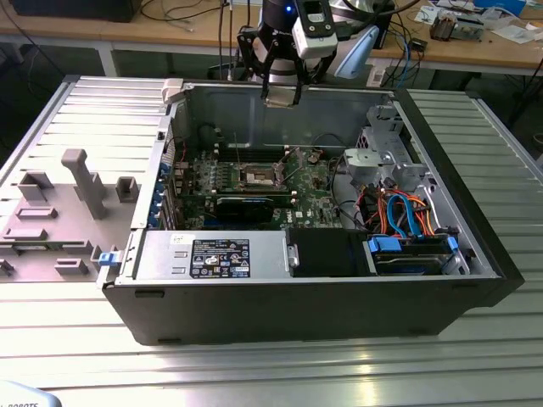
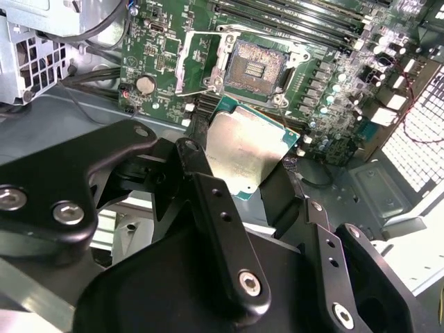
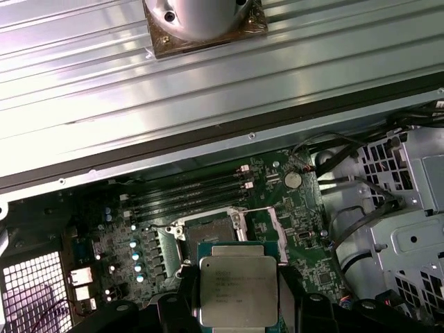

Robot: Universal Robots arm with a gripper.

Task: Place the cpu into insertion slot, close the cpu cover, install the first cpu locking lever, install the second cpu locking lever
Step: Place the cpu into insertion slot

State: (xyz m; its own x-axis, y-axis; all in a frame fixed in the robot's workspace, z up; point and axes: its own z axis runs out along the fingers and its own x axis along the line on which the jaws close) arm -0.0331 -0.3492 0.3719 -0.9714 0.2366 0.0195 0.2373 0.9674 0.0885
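Gripper (image 2: 239, 166): jaws clamped on cpu (image 2: 243, 146), chip flat betw. them.
Insertion slot (image 3: 208, 232): uncovered, below cpu, well apart, no contact.

Both wrist views close above motherboard (image 2: 156, 52) (image 3: 309, 222)

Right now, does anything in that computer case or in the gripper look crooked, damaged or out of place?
Nothing stands out. The gripper holds the cpu squarely by two opposite edges above the case, and the insertion slot on the board sits open and empty. No damage or loose parts show.
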